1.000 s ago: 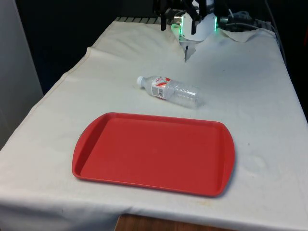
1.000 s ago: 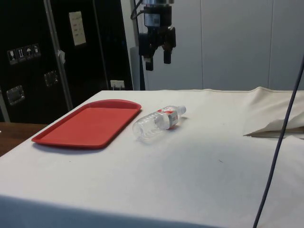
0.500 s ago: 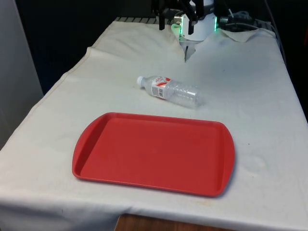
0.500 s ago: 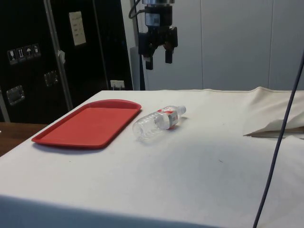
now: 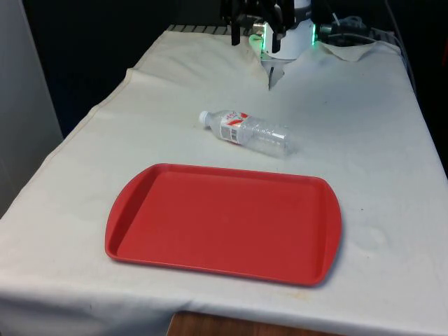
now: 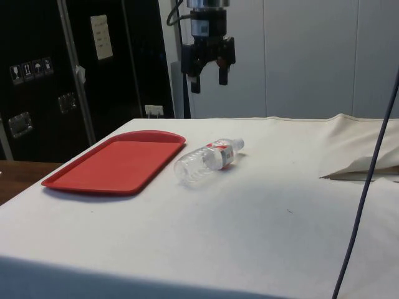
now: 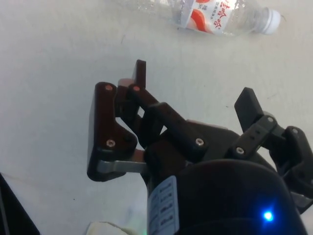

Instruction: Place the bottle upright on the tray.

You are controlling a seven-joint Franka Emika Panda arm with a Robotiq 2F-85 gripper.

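Black and held high above the table, the gripper [image 6: 207, 76] hangs with its two fingers spread apart and nothing between them; the side view shows it whole against a pale wall, while the front view catches just its lower part [image 5: 255, 31] at the far end. White cloth [image 5: 364, 126] covers the table, rumpled into a fold near the far end, and a dark cable [image 6: 368, 180] runs down across the side view's near corner, with dark cabinets [image 6: 37, 75] behind the tray. Nearest the front camera lies the red tray [image 5: 224, 222], flat and bare. Beyond it, close to its far rim, the clear bottle [image 5: 246, 132] lies on its side on the cloth, white cap toward the front view's left, red-and-white label next to the cap. From the wrist view the bottle [image 7: 215, 12] lies on the cloth beyond the spread fingertips [image 7: 141, 68], well below the gripper and untouched.
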